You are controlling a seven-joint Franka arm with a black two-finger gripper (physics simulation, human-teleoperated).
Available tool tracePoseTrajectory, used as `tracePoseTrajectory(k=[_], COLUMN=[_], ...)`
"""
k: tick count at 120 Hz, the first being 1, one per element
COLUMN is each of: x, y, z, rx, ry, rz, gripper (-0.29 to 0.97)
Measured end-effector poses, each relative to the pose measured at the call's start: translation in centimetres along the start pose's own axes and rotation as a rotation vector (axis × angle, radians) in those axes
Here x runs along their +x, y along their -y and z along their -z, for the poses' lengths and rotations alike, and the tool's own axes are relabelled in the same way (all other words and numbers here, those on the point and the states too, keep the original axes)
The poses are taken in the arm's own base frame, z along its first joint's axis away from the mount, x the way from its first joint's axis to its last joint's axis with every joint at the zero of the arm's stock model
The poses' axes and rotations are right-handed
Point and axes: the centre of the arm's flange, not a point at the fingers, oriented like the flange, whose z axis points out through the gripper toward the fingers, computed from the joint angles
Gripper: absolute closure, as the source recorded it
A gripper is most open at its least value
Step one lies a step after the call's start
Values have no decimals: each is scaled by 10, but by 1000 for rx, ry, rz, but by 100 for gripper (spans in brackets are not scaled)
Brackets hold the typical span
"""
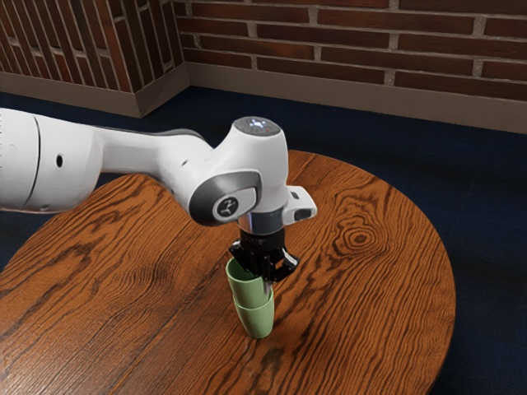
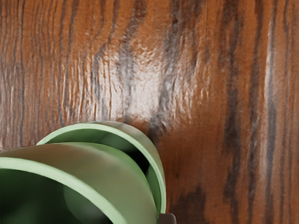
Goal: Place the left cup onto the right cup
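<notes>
Two green cups are nested near the table's front. The upper cup sits tilted inside the lower cup, which stands on the round wooden table. My black gripper is at the upper cup's rim, fingers closed over its wall on the exterior view's right side. In the wrist view the upper cup lies just under my hand, with the lower cup's rim curving around it.
The wooden table spreads wide around the cups on all sides. Dark blue floor and a brick wall lie beyond the table's far edge. My white arm reaches in from the exterior view's left.
</notes>
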Motion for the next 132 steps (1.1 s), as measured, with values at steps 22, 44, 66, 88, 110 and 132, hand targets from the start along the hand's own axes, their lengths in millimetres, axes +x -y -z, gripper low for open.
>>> tracePoseTrajectory(k=[22,44,66,88,110,132], x=[0,0,0,-1,-3,-4], y=[0,0,0,0,2,8], z=[0,1,2,8,17,46], rx=[-4,-6,-7,-11,-16,-31], ry=[0,0,0,-6,-12,-34], rz=[2,0,-2,-3,-3,5], gripper=[50,22,10,5,3,2])
